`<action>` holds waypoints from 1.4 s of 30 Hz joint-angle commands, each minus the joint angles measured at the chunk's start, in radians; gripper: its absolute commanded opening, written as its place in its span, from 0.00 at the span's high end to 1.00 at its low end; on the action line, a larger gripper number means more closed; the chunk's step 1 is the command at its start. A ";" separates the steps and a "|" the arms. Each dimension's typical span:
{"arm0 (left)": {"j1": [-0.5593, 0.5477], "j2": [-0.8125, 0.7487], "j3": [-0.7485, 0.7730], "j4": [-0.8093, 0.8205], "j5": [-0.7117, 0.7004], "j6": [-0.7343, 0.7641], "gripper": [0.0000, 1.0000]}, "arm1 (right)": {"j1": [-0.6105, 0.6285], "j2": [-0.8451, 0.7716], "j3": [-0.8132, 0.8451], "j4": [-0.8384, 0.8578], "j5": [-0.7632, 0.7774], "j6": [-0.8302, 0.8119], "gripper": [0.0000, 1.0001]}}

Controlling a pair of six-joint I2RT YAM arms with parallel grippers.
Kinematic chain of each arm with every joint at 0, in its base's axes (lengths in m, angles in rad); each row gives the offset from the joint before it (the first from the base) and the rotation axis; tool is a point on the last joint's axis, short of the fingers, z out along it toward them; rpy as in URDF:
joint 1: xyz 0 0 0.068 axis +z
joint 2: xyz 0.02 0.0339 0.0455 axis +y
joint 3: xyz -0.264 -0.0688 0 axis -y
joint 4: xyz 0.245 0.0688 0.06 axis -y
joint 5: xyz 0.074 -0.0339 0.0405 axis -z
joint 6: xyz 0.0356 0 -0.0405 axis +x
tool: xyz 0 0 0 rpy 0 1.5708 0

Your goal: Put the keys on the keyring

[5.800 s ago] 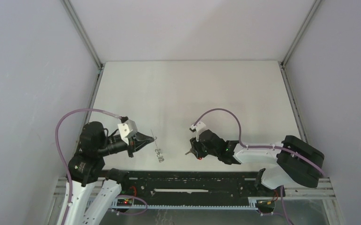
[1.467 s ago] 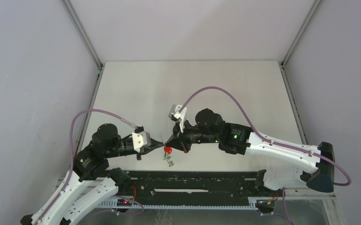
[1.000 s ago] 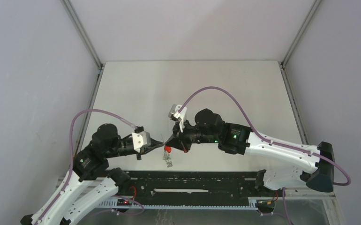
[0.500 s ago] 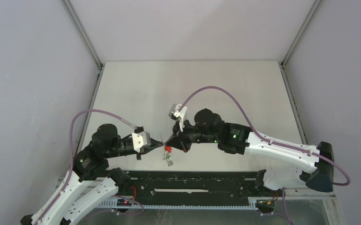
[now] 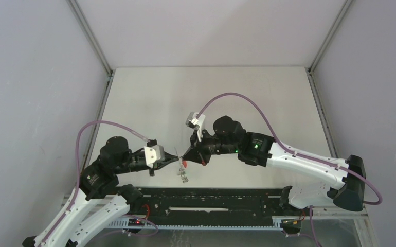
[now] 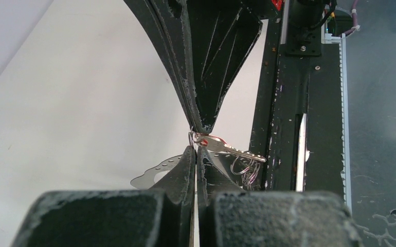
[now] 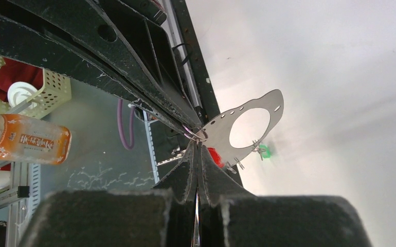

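Near the table's front edge, just ahead of the black base rail, the keyring is held up between the two arms. Its small metal ring sits exactly where the two pincers meet tip to tip.

The left gripper is fully closed, and its tips appear to nip that small ring. The right gripper is also fully closed. It comes in from the opposite side and seems to pinch the red key at its head end, right against the ring. The contact is too small to show whether the key is threaded on.

The red key's long axis runs away from the joined tips. In the left wrist view its toothed silver blade points to the right and slightly down, toward the base rail, with the free end touching nothing.

A flat silver tag with one large round hole and a row of small ones hangs from the ring. The green key shows as a blur past the tag's lower edge. A few thin wire loops dangle beneath the red key's blade.
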 commanded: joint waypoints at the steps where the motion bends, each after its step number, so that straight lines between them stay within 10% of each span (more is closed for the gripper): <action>1: -0.006 -0.013 0.007 0.054 0.023 0.015 1.00 | -0.023 -0.003 0.020 0.012 -0.020 0.024 1.00; 31: -0.005 -0.067 0.016 0.247 0.026 -0.138 1.00 | -0.101 -0.075 -0.086 0.168 -0.307 0.098 1.00; 40: -0.006 -0.028 0.035 0.275 0.084 -0.185 1.00 | -0.120 -0.157 -0.087 0.189 -0.301 0.085 0.80; 42: -0.006 -0.024 0.038 0.262 0.104 -0.176 1.00 | -0.130 -0.174 -0.086 0.192 -0.322 0.081 0.60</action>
